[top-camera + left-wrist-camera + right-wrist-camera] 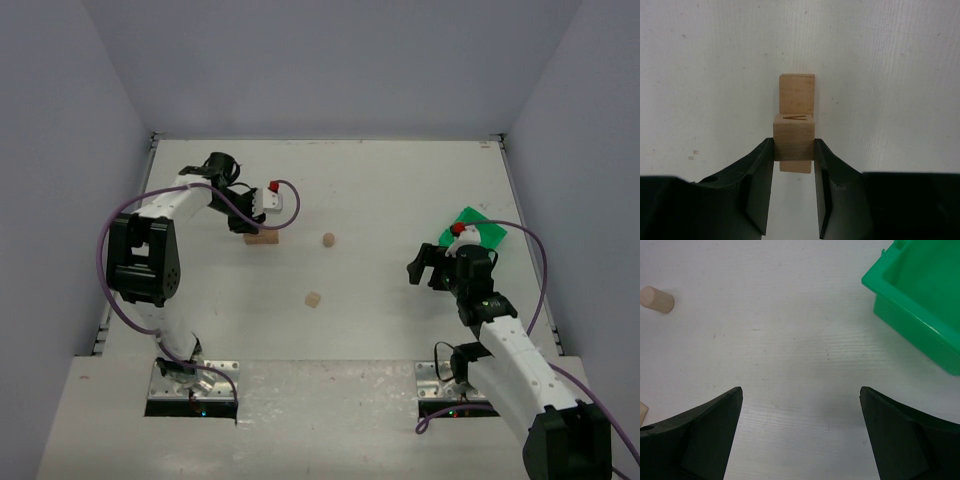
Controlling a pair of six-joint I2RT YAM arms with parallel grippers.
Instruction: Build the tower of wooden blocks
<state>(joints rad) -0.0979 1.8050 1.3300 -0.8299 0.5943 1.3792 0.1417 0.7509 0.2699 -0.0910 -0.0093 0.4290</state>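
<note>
Tightly clamped in left gripper (794, 150): cube (794, 134) over rectangular bar (797, 95), left side of table (890, 55), long axis pointing straight away from wrist. Hidden beneath cube: bar's midsection. Spread wide near green bin (920, 305): right gripper (801, 400).

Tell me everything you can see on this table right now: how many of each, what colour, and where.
wooden bar: one, light tan, lying flat at the far left of the table
stacked cube: one, light tan, over the bar's middle
loose cube: one, light tan, near the middle of the table
wooden cylinder: one, light tan, standing upright, beyond the loose cube
bin: one, bright green, right side of the table
table: one, white
left gripper: one, black fingers, closed on the stacked cube
right gripper: one, black fingers, open and empty, just this side of the bin
</note>
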